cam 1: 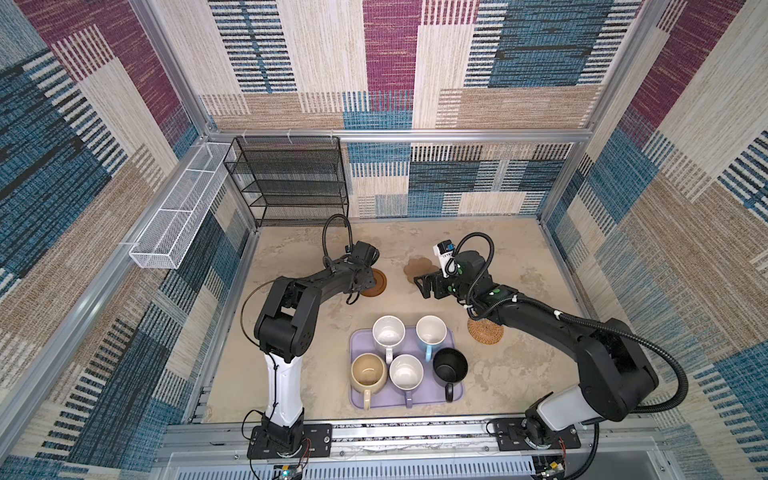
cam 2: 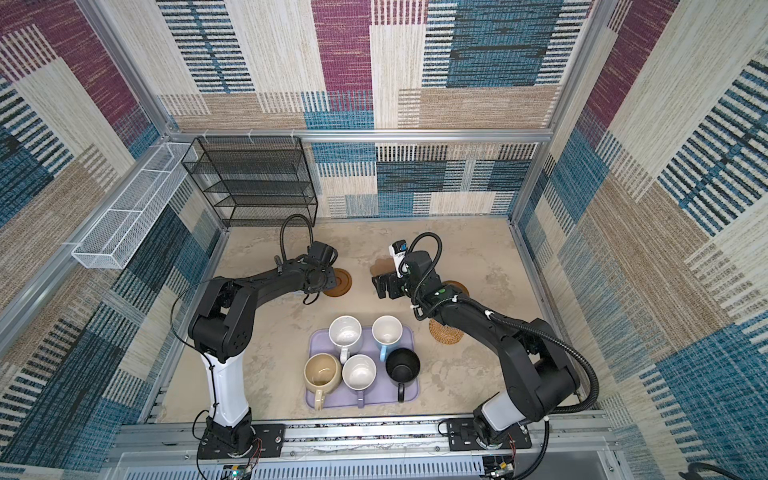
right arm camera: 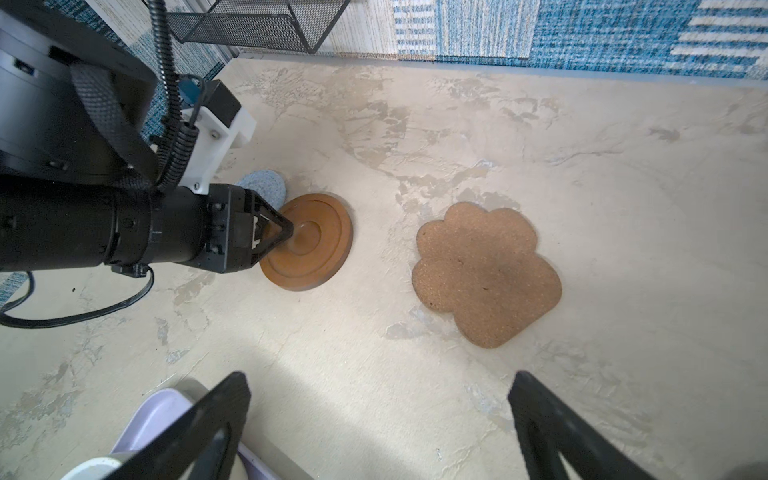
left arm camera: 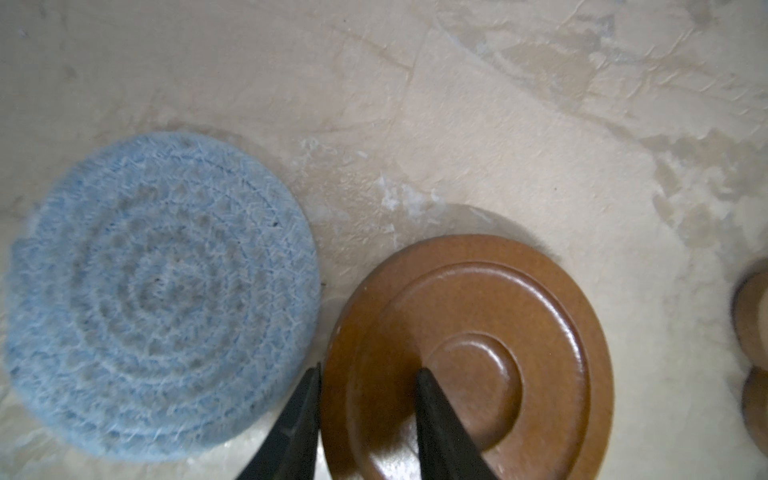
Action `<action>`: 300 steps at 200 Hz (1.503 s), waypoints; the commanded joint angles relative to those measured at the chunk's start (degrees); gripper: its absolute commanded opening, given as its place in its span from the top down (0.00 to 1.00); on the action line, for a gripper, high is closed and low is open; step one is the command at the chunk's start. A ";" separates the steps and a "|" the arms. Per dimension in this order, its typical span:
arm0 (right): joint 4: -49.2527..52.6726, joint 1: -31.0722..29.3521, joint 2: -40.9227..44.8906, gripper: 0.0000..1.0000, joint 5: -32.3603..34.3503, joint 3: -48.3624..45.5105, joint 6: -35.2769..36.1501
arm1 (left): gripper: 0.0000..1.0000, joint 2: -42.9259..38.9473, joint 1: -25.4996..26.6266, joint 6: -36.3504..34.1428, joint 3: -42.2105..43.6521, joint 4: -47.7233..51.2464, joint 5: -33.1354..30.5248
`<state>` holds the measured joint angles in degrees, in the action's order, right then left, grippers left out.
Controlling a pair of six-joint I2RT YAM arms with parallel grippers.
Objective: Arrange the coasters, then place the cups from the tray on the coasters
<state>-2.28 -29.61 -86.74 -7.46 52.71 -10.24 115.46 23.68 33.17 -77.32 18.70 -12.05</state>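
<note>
My left tool stands tip-down astride the rim of one brown disc coaster. One finger rests inside by its sunken centre, the other sits just off its edge, and the jaws are part way apart. Whether they actually pinch the rim I cannot tell. That stance looks better suited to sliding the disc flat across the tabletop than to lifting it.

The grey-blue woven coaster lies just beside the outer finger and close against the disc. I judge the disc wants nudging clear so each cup gets room.

My right tool hangs released and empty, jaws wide, with the paw coaster just ahead of its tips. I take it to be waiting its turn there. The rattan coaster lies under that arm, behind the tool, and a second brown disc peeps out beside its wrist.

The cups all stand on the tray, behind both tools, as the coasters are not yet in order.
</note>
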 commanded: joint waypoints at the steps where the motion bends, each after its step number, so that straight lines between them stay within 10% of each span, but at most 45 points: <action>1: -1.00 -0.12 -0.26 0.00 0.46 0.29 0.04 | 0.57 -1.78 -0.27 -2.38 1.27 -1.57 2.52; 57: 0.63 -0.07 -1.36 0.00 2.37 2.15 0.99 | 0.34 -9.14 -1.36 -2.58 2.73 -2.17 3.24; 104: 1.68 0.46 -2.77 0.00 4.23 3.82 -0.35 | 0.35 -17.79 -2.94 -1.75 8.36 -4.29 8.76; 141: 6.06 1.77 -8.32 0.00 3.79 9.87 0.75 | 0.01 -31.68 -4.74 -0.67 19.03 -9.36 18.25; 215: 8.01 10.44 -20.88 0.01 -2.68 19.47 2.74 | 0.01 -42.01 -4.88 4.92 33.35 -25.98 35.75; 300: 11.29 13.27 -34.75 0.12 -7.52 30.67 11.01 | 0.02 -38.85 -5.27 5.61 33.93 -27.51 36.03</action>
<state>7.97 -16.82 -118.89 -11.57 80.88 -1.83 76.51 18.50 38.98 -43.22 -7.66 24.29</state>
